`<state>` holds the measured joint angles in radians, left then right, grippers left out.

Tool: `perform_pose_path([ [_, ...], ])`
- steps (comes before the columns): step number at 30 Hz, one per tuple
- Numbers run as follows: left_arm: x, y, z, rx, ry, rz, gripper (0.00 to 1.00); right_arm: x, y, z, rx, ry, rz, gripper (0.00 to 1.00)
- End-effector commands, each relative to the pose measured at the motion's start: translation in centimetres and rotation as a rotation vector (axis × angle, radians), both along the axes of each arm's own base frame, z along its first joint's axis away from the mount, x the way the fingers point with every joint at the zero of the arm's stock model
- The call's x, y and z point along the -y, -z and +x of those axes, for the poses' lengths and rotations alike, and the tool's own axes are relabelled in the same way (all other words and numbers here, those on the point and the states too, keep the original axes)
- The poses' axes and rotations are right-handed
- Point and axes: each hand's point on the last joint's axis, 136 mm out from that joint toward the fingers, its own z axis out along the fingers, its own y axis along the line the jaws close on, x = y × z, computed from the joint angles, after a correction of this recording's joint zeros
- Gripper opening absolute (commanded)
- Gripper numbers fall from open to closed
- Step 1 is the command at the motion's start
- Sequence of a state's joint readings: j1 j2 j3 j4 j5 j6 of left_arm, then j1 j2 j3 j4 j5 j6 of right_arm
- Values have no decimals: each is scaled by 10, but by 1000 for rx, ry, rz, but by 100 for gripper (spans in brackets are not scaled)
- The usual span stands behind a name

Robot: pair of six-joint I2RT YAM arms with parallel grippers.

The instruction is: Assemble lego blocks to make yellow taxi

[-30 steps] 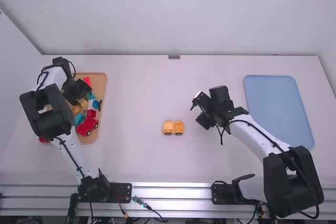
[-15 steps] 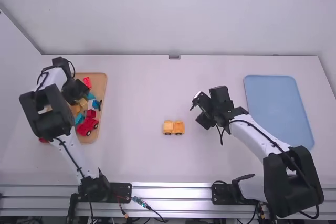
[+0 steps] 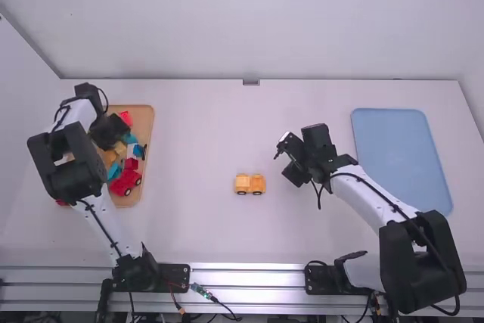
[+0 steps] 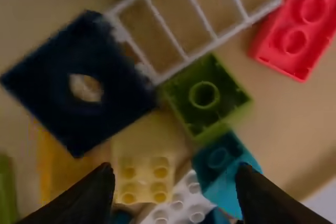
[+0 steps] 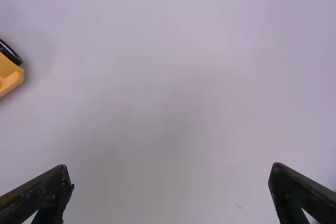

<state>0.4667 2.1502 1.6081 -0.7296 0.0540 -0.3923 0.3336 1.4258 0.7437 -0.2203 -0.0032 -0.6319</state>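
Tool L [image 3: 111, 132] over brick tray [image 3: 147, 120], tool R [image 3: 292, 159] nr yellow car [image 3: 243, 182], L part open, R wide open, both empty.

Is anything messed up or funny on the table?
Nothing looks broken that I can see. In the wooden tray, the blocks lie jumbled, and one green block looks odd because it's upside down: its hollow underside faces up.
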Motion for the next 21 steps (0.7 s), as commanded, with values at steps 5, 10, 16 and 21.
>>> perform_pose_path([
  [5, 8, 33, -31, -133, -17, -37, 59, 1, -4, -1, 9, 7, 3, 99],
  [10, -2, 26, -42, -180, -47, 26, 68, 1, -4, -1, 9, 7, 3, 99],
  [16, 2, 17, -40, -140, -30, 20, 99, 1, -4, -1, 9, 6, 1, 99],
  [21, 8, 24, -35, -72, 8, 9, 97, 1, -4, -1, 9, 5, 2, 99],
])
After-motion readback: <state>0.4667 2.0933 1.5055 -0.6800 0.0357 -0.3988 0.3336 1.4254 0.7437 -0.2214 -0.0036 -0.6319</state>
